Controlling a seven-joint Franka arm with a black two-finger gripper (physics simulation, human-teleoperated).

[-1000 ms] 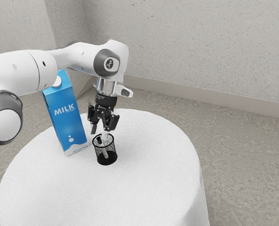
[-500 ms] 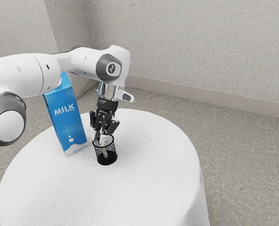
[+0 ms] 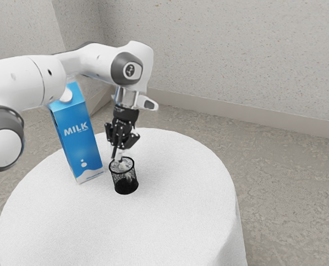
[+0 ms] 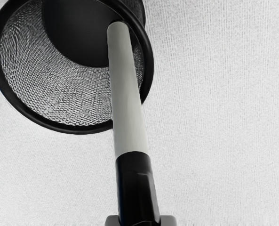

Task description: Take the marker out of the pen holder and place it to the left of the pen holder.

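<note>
Pincer [image 3: 119, 154] raised, marker [image 4: 127, 103] clamped from 2 sides.

Pen holder [image 3: 126, 189] in both cams: ext. from above, wrist close-up

Holder [image 3: 126, 187] and carton [image 3: 78, 138] share the table [image 3: 175, 221]

Reading the exterior view as a clock face, 12 at its top, the holder stands on the table's 12 o'clock part. The carton stands on the table too, at about 9 to 10 o'clock from the holder, just beside it but apart. The marker [image 4: 127, 94] has its lower part inside the holder; its upper end is between the gripper's [image 3: 118, 157] fingers, above the holder's mouth. The arm [image 3: 20, 83] comes in from 10 o'clock. Floor [image 3: 286, 166] lies beyond the table toward 3, and the wall [image 3: 236, 55] rises behind, from 12 toward 2.
</note>
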